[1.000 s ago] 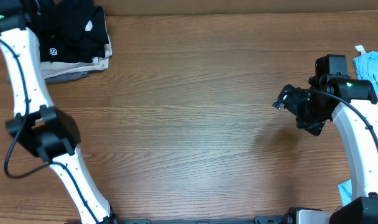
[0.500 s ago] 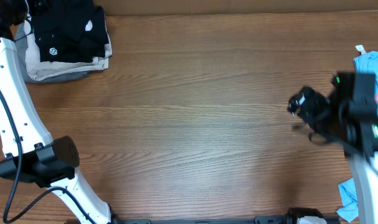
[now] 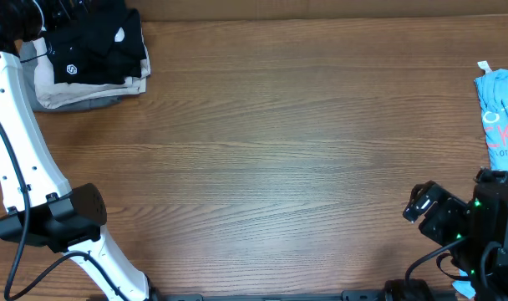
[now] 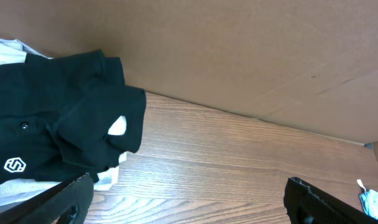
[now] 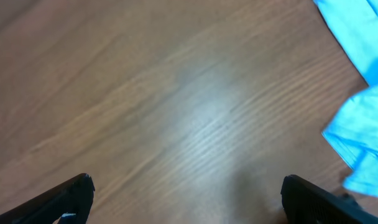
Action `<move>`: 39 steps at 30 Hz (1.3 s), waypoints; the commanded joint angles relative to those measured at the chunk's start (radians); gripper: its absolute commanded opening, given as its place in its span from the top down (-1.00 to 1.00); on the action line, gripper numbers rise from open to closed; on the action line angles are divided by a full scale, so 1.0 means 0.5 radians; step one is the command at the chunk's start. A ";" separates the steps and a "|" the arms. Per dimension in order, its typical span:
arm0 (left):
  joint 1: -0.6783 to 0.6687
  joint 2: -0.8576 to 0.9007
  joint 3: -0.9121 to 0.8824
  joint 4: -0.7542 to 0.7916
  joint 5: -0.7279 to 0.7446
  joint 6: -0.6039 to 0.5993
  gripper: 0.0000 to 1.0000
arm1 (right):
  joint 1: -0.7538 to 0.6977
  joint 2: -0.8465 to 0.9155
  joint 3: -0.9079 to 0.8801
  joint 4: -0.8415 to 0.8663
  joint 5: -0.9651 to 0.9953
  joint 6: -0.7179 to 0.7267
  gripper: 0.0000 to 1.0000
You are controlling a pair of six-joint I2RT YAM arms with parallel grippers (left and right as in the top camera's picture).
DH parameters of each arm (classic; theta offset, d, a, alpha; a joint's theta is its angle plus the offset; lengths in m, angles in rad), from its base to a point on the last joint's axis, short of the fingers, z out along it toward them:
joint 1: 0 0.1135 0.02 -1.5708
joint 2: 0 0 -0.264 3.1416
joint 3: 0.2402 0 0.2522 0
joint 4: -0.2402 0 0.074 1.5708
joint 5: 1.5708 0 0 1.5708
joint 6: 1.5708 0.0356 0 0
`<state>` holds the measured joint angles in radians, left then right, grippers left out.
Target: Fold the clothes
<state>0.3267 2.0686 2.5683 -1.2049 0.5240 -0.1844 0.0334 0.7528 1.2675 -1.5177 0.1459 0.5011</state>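
Left wrist view is showing the left claw (image 4: 188, 183) spread as wide as it goes, its two dark fingers (image 4: 71, 199) sitting at the lower corners with only bare wood between them, so it is gripping nothing. The black collared shirt (image 4: 52, 124), folded and carrying a small white round logo (image 4: 13, 165), is lying ahead of this claw and off to its left-finger side, outside the gap between the fingers. It is resting on top of a pile of pale folded clothes (image 4: 5, 50). Straight ahead of the claw, a brown cardboard wall (image 4: 239, 56) is rising from the back edge of the wooden surface (image 4: 207, 162). Right wrist view is showing the right claw (image 5: 187, 181) likewise gaping wide and holding nothing, hanging over bare wood. Light blue fabric (image 5: 363, 143) is lying ahead of it, toward its right-finger side, clear of the fingers. Overhead, the black shirt is sitting well apart from the right claw, at the opposite far corner of the surface, while the light blue printed shirt is lying beyond that claw by the right edge.
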 commanded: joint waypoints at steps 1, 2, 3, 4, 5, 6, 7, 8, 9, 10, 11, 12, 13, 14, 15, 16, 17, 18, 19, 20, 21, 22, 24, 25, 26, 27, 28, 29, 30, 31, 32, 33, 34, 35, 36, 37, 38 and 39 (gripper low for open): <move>-0.014 -0.023 0.008 0.002 0.037 0.009 -1.00 | 0.010 0.000 0.003 -0.013 0.021 0.008 -1.00; -0.014 -0.023 0.008 0.002 0.038 0.008 -1.00 | 0.010 0.000 0.003 -0.013 0.021 0.008 -1.00; -0.014 -0.023 0.008 0.002 0.037 0.009 -1.00 | 0.010 0.000 0.003 -0.013 0.021 0.008 -1.00; -0.014 -0.023 0.008 0.002 0.038 0.008 -1.00 | 0.010 0.000 0.003 -0.013 0.021 0.008 -1.00; -0.014 -0.023 0.008 0.002 0.037 0.008 -1.00 | 0.010 0.000 0.003 -0.013 0.021 0.008 -1.00; -0.014 -0.023 0.008 0.001 0.037 0.008 -1.00 | 0.010 0.000 0.003 -0.013 0.021 0.008 -1.00; -0.014 -0.023 0.008 0.002 0.038 0.008 -1.00 | 0.010 0.000 0.003 -0.013 0.021 0.008 -1.00; -0.014 -0.023 0.008 0.002 0.037 0.009 -1.00 | 0.010 0.000 0.003 -0.013 0.021 0.008 -1.00; -0.014 -0.023 0.008 0.001 0.037 0.009 -1.00 | 0.010 0.000 0.003 -0.013 0.021 0.008 -1.00; -0.014 -0.023 0.008 0.001 0.038 0.008 -1.00 | 0.010 0.000 0.003 -0.013 0.021 0.008 -1.00; -0.014 -0.023 0.008 0.002 0.038 0.008 -1.00 | 0.010 0.000 0.003 -0.013 0.021 0.008 -1.00; -0.014 -0.023 0.008 0.001 0.037 0.008 -1.00 | 0.010 0.000 0.003 -0.014 0.021 0.008 -1.00; -0.014 -0.023 0.008 0.001 0.037 0.009 -1.00 | 0.012 -0.005 0.003 -0.015 0.021 0.008 -1.00; -0.014 -0.023 0.008 0.002 0.038 0.008 -1.00 | 0.011 -0.017 0.003 -0.014 0.020 0.008 -1.00; -0.014 -0.023 0.008 0.002 0.038 0.008 -1.00 | 0.011 -0.030 0.003 -0.002 0.043 0.008 -1.00; -0.014 -0.023 0.008 0.002 0.037 0.009 -1.00 | 0.011 -0.045 0.002 0.034 0.076 0.008 -1.00; -0.014 -0.023 0.008 0.002 0.037 0.008 -1.00 | 0.011 -0.069 -0.002 0.107 0.093 0.008 -1.00; -0.014 -0.023 0.008 0.002 0.038 0.008 -1.00 | 0.009 -0.101 -0.014 0.212 0.102 -0.001 -1.00; -0.014 -0.023 0.008 0.001 0.037 0.009 -1.00 | 0.010 -0.135 -0.040 0.327 0.108 -0.018 -1.00; -0.014 -0.023 0.008 0.002 0.037 0.009 -1.00 | 0.010 -0.175 -0.076 0.442 0.111 -0.042 -1.00; -0.014 -0.023 0.008 0.002 0.037 0.008 -1.00 | 0.010 -0.235 -0.145 0.592 0.110 -0.087 -1.00; -0.014 -0.023 0.008 0.002 0.037 0.008 -1.00 | 0.010 -0.282 -0.208 0.684 0.108 -0.112 -1.00; -0.014 -0.023 0.008 0.001 0.038 0.008 -1.00 | 0.009 -0.396 -0.384 0.871 0.113 -0.143 -1.00; -0.014 -0.023 0.008 0.002 0.037 0.009 -1.00 | 0.008 -0.446 -0.470 0.951 0.111 -0.178 -1.00; -0.014 -0.023 0.008 0.002 0.037 0.009 -1.00 | 0.008 -0.510 -0.590 1.064 0.110 -0.220 -1.00; -0.014 -0.023 0.008 0.002 0.037 0.009 -1.00 | 0.008 -0.571 -0.705 1.176 0.098 -0.268 -1.00; -0.014 -0.023 0.008 0.002 0.038 0.008 -1.00 | 0.008 -0.640 -0.837 1.304 0.072 -0.340 -1.00; -0.014 -0.023 0.008 0.002 0.038 0.008 -1.00 | 0.008 -0.704 -0.961 1.422 0.040 -0.412 -1.00; -0.014 -0.023 0.008 0.002 0.037 0.008 -1.00 | 0.008 -0.780 -1.105 1.560 -0.021 -0.502 -1.00; -0.014 -0.023 0.008 0.001 0.037 0.008 -1.00 | 0.008 -0.843 -1.221 1.674 -0.075 -0.568 -1.00; -0.014 -0.023 0.008 0.002 0.037 0.009 -1.00 | 0.008 -0.920 -1.365 1.816 -0.140 -0.626 -1.00; -0.014 -0.023 0.008 0.002 0.037 0.008 -1.00 | 0.008 -0.989 -1.495 1.946 -0.188 -0.655 -1.00; -0.014 -0.023 0.008 0.002 0.037 0.009 -1.00 | 0.008 -1.044 -1.604 2.053 -0.208 -0.652 -1.00; -0.014 -0.023 0.008 0.002 0.038 0.008 -1.00 | 0.008 -1.107 -1.729 2.181 -0.224 -0.652 -1.00; -0.014 -0.023 0.008 0.002 0.038 0.009 -1.00 | 0.008 -1.165 -1.845 2.305 -0.230 -0.647 -1.00; -0.014 -0.023 0.008 0.001 0.037 0.008 -1.00 | 0.008 -1.211 -1.942 2.419 -0.230 -0.636 -1.00; -0.014 -0.023 0.008 0.002 0.037 0.008 -1.00 | 0.008 -1.260 -2.052 2.555 -0.230 -0.629 -1.00; -0.014 -0.023 0.008 0.002 0.038 0.009 -1.00 | 0.008 -1.302 -2.154 2.690 -0.230 -0.625 -1.00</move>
<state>0.3267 2.0686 2.5679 -1.2049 0.5282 -0.1844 0.0334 0.1627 0.2989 -0.2710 0.0635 0.2192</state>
